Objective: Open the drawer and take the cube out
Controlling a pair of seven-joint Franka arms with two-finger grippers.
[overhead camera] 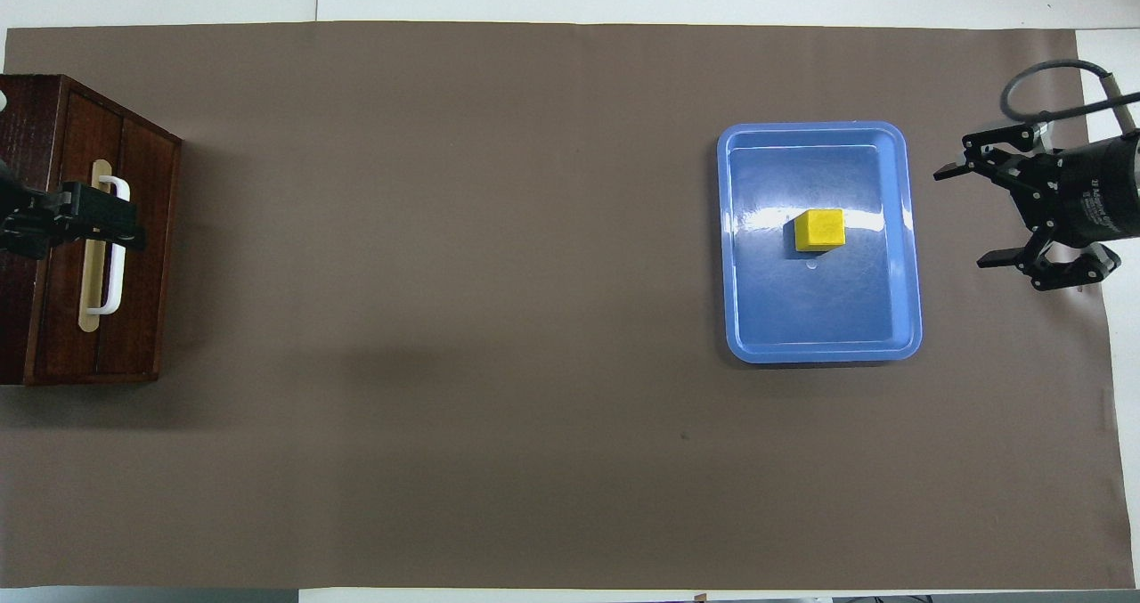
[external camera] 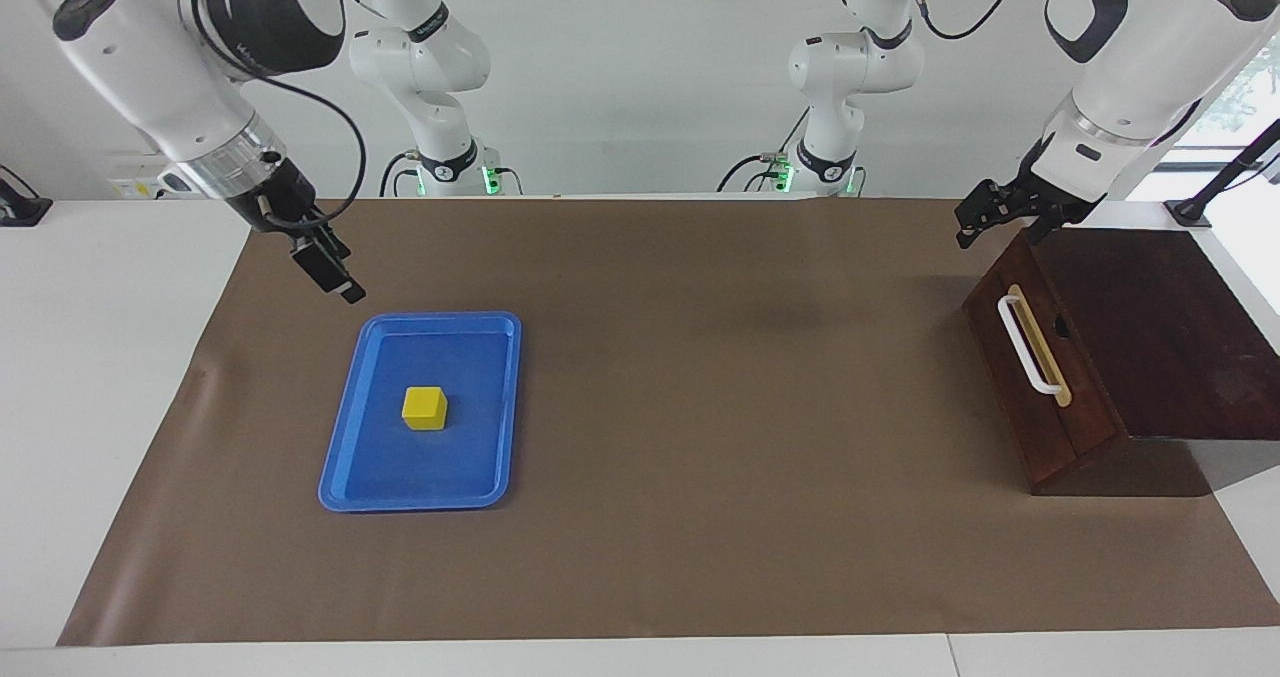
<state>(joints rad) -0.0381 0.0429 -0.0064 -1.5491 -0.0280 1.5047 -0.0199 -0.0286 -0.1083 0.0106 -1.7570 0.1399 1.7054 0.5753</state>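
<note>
The cube (external camera: 424, 408) sits in the tray (external camera: 345, 457); the drawer (external camera: 1035, 357) is shut. Both end effectors, left (external camera: 985, 219) and right (overhead camera: 966, 215), are spread. A careless sweep might knock the tray.

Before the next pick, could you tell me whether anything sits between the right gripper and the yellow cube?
Nothing visible does. The cube lies uncovered in the blue tray, and the open right gripper hangs over the mat beside the tray's rim.

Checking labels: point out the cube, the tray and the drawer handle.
cube (external camera: 424, 406), facing view, top face.
tray (external camera: 345, 457), facing view, bare floor near rim.
handle (external camera: 1022, 345), facing view, white bar's middle.
</note>
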